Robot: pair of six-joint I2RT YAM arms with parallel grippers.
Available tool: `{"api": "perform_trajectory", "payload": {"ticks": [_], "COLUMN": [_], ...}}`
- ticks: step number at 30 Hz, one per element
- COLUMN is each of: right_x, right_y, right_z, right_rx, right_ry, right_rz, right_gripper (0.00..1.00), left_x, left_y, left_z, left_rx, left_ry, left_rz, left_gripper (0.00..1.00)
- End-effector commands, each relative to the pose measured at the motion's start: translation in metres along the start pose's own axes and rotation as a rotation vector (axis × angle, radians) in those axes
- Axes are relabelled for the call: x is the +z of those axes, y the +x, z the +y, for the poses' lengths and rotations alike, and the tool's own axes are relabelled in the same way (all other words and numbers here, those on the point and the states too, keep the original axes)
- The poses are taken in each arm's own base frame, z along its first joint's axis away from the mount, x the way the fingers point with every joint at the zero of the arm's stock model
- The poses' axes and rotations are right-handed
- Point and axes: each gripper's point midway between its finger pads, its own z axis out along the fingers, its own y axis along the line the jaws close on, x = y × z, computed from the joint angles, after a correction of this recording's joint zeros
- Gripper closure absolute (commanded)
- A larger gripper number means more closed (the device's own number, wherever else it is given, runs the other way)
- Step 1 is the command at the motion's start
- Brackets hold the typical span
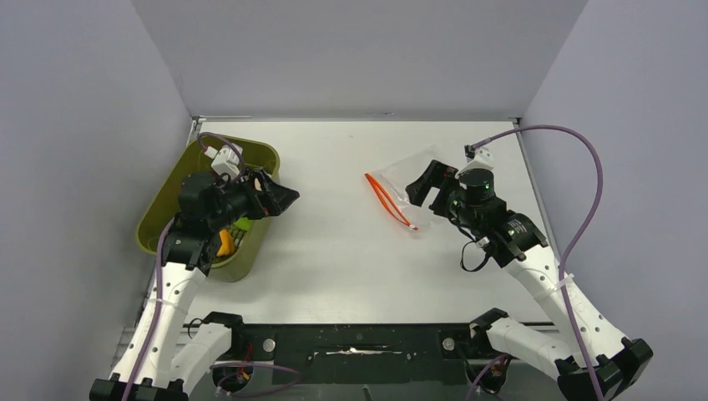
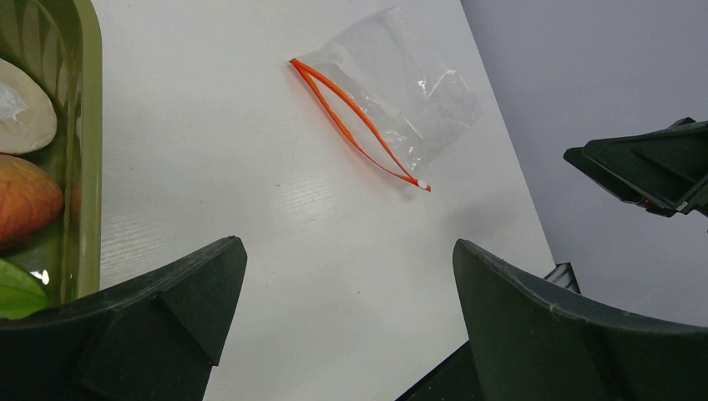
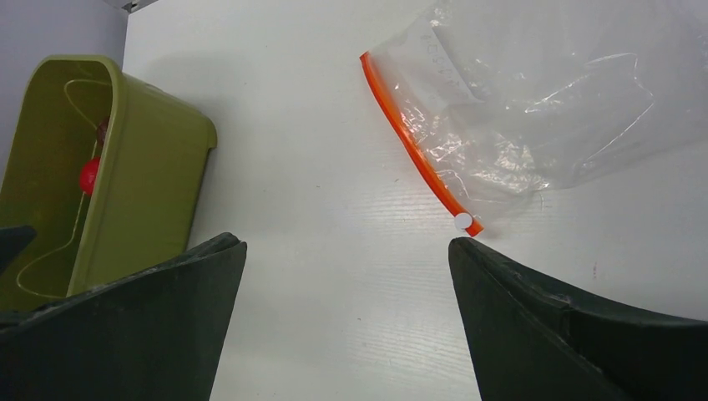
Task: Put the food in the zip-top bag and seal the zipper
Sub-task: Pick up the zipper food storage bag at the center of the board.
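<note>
The clear zip-top bag (image 1: 407, 178) lies flat on the white table, right of centre, and holds nothing. Its orange-red zipper (image 1: 389, 201) faces left and stands slightly parted in the left wrist view (image 2: 355, 124). The food lies in the olive-green tub (image 1: 167, 200): an orange piece (image 1: 224, 243), a lime piece (image 1: 242, 224), and a red round one (image 3: 89, 175). My left gripper (image 1: 280, 192) is open and empty above the tub's right rim. My right gripper (image 1: 430, 192) is open and empty high above the bag.
In the left wrist view the tub's rim (image 2: 86, 134) runs down the left, with a pale piece (image 2: 25, 104), an orange-red piece (image 2: 25, 200) and a green piece (image 2: 15, 292) inside. Grey walls close in the table on three sides. Bare table lies between tub and bag.
</note>
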Motion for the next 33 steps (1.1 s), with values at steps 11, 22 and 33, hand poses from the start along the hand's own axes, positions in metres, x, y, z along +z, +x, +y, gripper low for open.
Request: {"api": "perform_trajectory", "payload": {"ticks": [11,22,33], "right_x": [0.04,0.099,0.15], "right_y": [-0.005,0.036,0.06], "right_z": [-0.034,-0.05,-0.029], "right_rx": [-0.19,-0.376,-0.517], "right_ry": [0.208,0.274,0.336], "right_rz": [-0.004,0.179,0.233], "right_gripper": [0.02,0.44,0.61], "left_x": [-0.021,-0.03,-0.033], "left_y": [-0.019,-0.009,-0.003], "left_z": [-0.024,-0.018,-0.018], "left_rx": [0.135,0.15,0.148], "left_ry": [0.075,0.043,0.052], "left_rz": [-0.091,-0.089,-0.092], "left_gripper": [0.03,0.04,0.07]}}
